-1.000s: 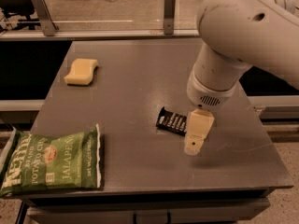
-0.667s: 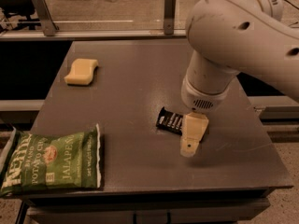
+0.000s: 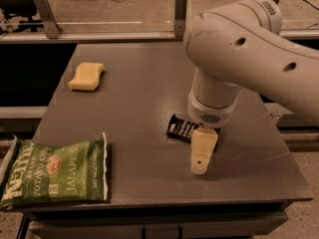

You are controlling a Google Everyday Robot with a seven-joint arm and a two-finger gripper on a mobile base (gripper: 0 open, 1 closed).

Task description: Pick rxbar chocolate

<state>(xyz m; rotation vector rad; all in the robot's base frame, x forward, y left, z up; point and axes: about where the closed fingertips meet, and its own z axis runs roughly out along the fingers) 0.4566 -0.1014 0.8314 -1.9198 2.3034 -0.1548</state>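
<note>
The rxbar chocolate (image 3: 181, 128) is a small flat black wrapper with white lettering. It lies on the grey table (image 3: 144, 98) right of centre. Its right end shows just right of my gripper. My gripper (image 3: 200, 167) hangs from the big white arm (image 3: 239, 54), pointing down at the right half of the bar, close above the tabletop. Its cream-coloured tip stands at the bar and nothing shows in its hold.
A green potato chip bag (image 3: 52, 176) lies at the front left corner, overhanging the table edge. A pale yellow sponge (image 3: 87, 76) lies at the back left. A metal rail (image 3: 124, 34) runs along the far edge. The table's front edge is close below the gripper.
The arm has swung left and now leaves the tip of the bar's right end showing. The gripper has shifted slightly left and toward the front edge. The bar has not moved.
</note>
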